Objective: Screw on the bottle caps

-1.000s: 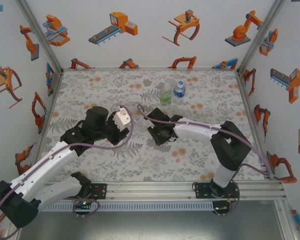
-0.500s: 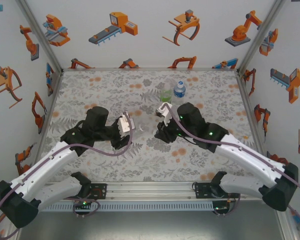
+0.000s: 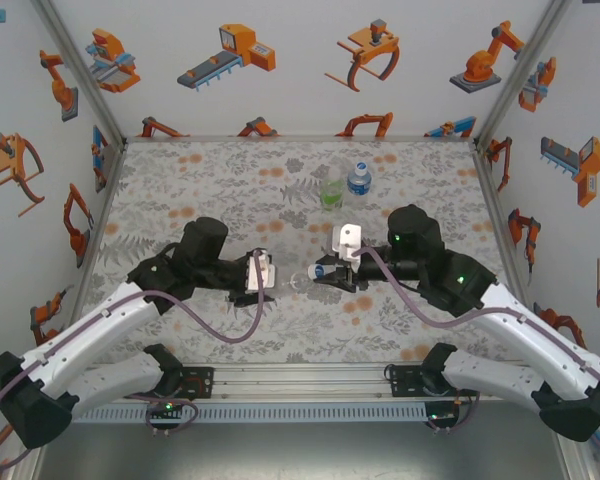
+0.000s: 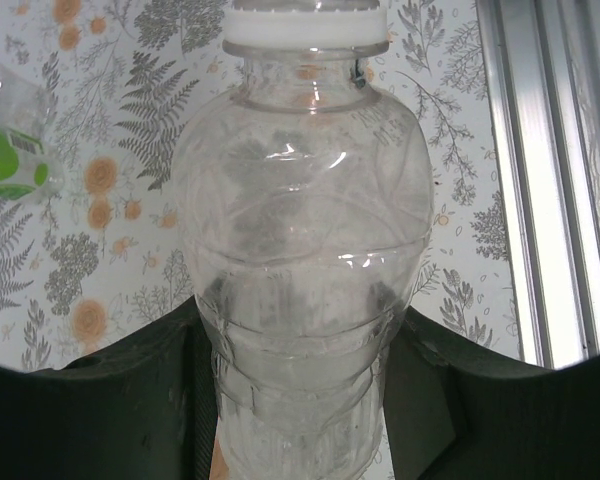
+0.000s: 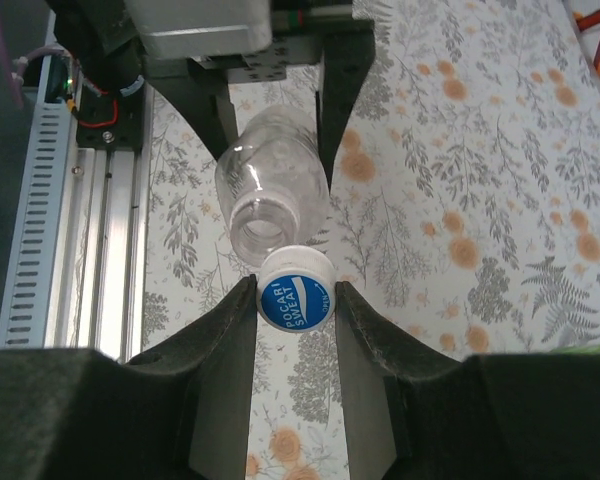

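Bottle cap (image 5: 295, 300): white rim, blue top printed POCARI SWEAT; pinched by its sides between the fingers (image 5: 220, 340) of the right tool (image 3: 324, 272), blue face toward the right wrist camera; sits over the middle of the table (image 3: 180, 170), a bit toward the near edge.

Colourless bottle (image 4: 300, 230): held sideways, neck pointing at the right tool; left tool (image 5: 275, 150) is clamped on its body, one finger each side; the neck and shoulder stick out past the fingertips.

Cap vs mouth: in the right wrist view the cap is right at the bottle mouth and overlaps its lower rim, with the opening and threads visible beside it; in the left wrist view the cap is out of sight; can't tell from either whether they touch; cap not seated as far as the right wrist view shows.

Both tools face each other, left one from the left side, right one from the right, tips near each other.

Green-tinted bottle (image 3: 331, 190) and blue-labelled bottle (image 3: 358, 182): upright, just beside each other, near the far edge of the table, right of centre, well apart from both tools; blue-labelled one has a white cap on; green one too small to tell.
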